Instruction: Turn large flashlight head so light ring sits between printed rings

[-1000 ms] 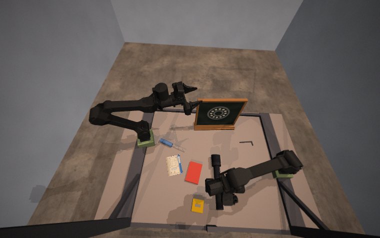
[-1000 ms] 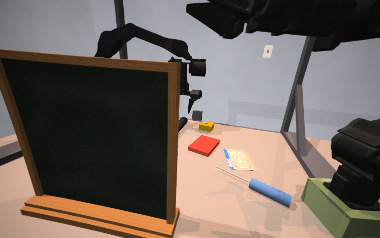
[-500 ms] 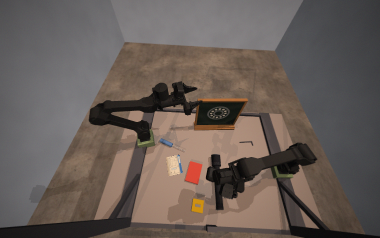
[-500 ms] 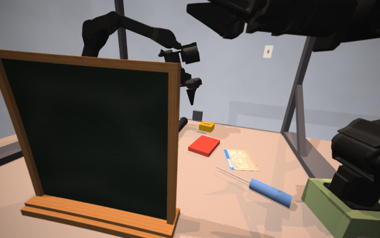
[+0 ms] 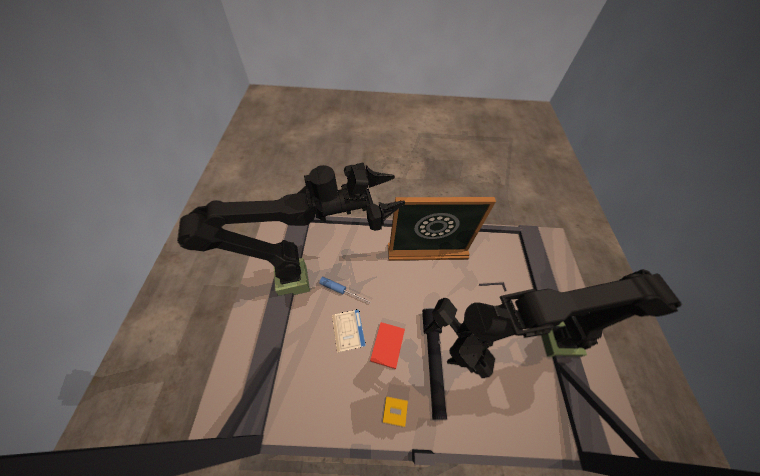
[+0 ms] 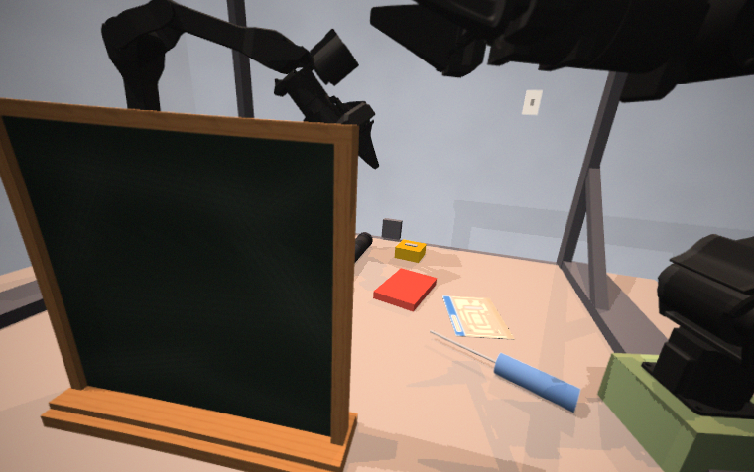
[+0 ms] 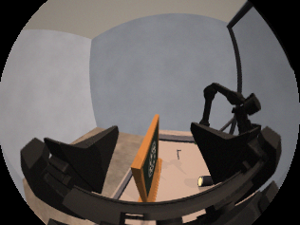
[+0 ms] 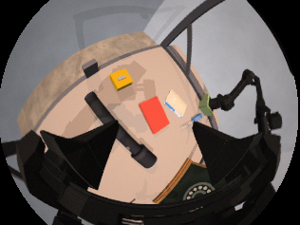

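The large black flashlight [image 5: 434,364] lies on the table with its head [image 5: 431,318] towards the board; it also shows in the right wrist view [image 8: 120,128]. The wood-framed green board [image 5: 441,227] stands upright at the back. A ring of light dots [image 5: 437,225] on it appears to lie between two printed rings. My right gripper [image 5: 475,361] is open and empty, raised above the table just right of the flashlight; it also shows high up in the exterior view [image 6: 364,144]. My left gripper [image 5: 390,193] is open and empty beside the board's upper left corner. The board stands edge-on between its fingers in the left wrist view [image 7: 150,159].
A blue-handled screwdriver [image 5: 342,288], a printed card [image 5: 347,330], a red block [image 5: 388,344] and a yellow block [image 5: 395,410] lie left of the flashlight. A small hex key [image 5: 492,284] lies right of the board. Dark frame rails edge the table.
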`<action>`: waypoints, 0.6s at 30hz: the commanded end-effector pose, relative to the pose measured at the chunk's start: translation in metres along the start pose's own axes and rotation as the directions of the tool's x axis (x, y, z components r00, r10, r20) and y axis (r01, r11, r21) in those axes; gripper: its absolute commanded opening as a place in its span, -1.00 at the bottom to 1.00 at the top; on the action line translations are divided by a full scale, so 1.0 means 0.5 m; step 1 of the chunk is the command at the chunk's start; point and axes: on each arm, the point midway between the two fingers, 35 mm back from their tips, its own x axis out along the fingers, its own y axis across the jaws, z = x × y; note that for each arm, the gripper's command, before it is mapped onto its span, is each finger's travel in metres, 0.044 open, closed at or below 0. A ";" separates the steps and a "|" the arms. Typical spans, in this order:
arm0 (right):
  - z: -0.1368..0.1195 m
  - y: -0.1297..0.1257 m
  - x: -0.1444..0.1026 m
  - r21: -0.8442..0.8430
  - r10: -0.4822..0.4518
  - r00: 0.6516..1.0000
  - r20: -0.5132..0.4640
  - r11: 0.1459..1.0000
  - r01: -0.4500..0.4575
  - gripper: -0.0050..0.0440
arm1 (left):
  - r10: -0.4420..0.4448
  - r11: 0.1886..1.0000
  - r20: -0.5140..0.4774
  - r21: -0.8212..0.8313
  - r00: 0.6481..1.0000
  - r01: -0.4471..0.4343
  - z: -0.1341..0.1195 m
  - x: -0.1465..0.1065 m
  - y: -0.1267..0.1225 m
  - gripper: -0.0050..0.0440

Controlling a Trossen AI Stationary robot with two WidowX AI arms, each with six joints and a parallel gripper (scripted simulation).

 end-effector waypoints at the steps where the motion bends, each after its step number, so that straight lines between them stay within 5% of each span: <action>1: 0.004 -0.035 -0.071 0.136 -0.131 0.985 0.113 0.984 0.115 1.00 | -0.002 1.000 0.017 0.000 1.000 0.002 0.015 -0.002 -0.001 1.00; 9: -0.006 -0.060 -0.140 0.317 -0.277 0.934 0.225 0.927 0.199 1.00 | -0.002 1.000 0.018 0.000 1.000 0.002 0.015 -0.002 -0.001 1.00; 18: -0.034 -0.081 -0.251 0.563 -0.487 0.792 0.368 0.795 0.226 1.00 | -0.001 1.000 0.020 0.000 1.000 0.001 0.016 -0.002 -0.001 1.00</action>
